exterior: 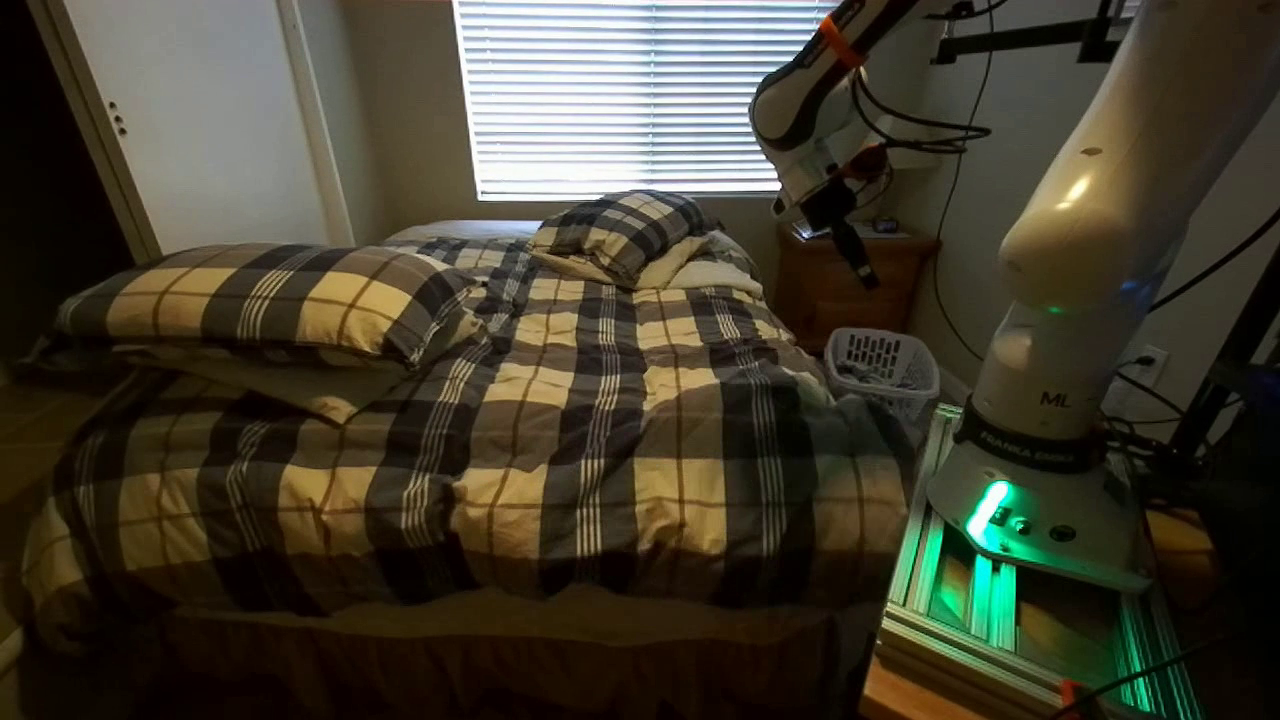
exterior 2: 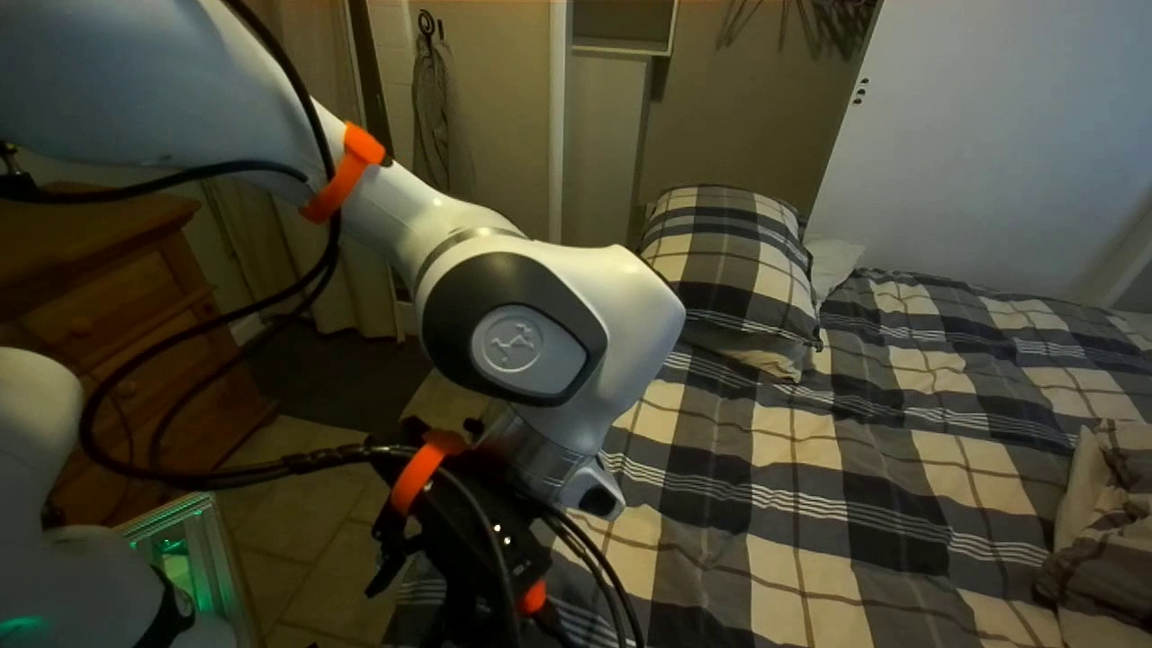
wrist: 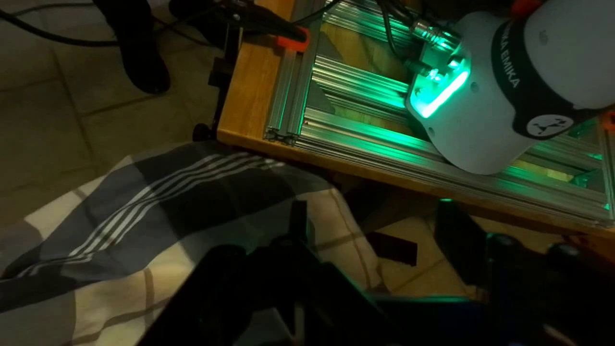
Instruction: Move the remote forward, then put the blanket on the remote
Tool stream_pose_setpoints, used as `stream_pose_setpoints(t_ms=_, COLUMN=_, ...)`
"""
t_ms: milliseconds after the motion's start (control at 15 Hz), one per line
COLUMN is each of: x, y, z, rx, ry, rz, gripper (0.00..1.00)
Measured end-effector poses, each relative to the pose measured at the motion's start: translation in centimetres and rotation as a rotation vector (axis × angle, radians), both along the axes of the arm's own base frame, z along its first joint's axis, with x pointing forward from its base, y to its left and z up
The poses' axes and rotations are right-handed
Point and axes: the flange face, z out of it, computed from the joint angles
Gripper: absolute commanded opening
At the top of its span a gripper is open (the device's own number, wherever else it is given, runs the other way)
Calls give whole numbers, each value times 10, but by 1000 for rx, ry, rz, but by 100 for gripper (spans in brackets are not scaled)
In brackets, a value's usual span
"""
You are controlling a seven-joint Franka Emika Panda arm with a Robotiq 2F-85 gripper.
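Note:
The blanket is a large plaid comforter, dark grey-black and cream, spread over the bed in both exterior views (exterior: 620, 420) (exterior 2: 765, 490). Its edge near the robot base also shows in the wrist view (wrist: 206, 206). No remote can be made out in any view. My gripper (exterior: 866, 272) hangs in the air past the bed's side, above the laundry basket, in an exterior view. In the wrist view the gripper (wrist: 372, 206) has its fingers wide apart with nothing between them. The bed's edge and floor show behind the gap.
Plaid pillows lie on the bed (exterior: 270, 300) (exterior: 630, 230). A white laundry basket (exterior: 885, 365) and a wooden nightstand (exterior: 850, 285) stand beside the bed. The robot base (wrist: 471, 125) sits close to it. A dark rectangle (wrist: 394, 247), unclear what, and a dark shoe (wrist: 149, 67) show on the floor.

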Motion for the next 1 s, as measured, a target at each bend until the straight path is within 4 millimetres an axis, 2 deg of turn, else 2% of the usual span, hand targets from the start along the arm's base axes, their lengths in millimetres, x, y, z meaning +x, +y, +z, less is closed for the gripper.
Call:
stream_pose_setpoints(t_ms=467, x=14, y=2, z=-1, rx=-84, ry=-284, rz=-108, gripper=100)
stream_pose_setpoints(t_ms=1000, x=14, y=7, z=-7, rx=-179, ry=-516, rz=-254, gripper=100)
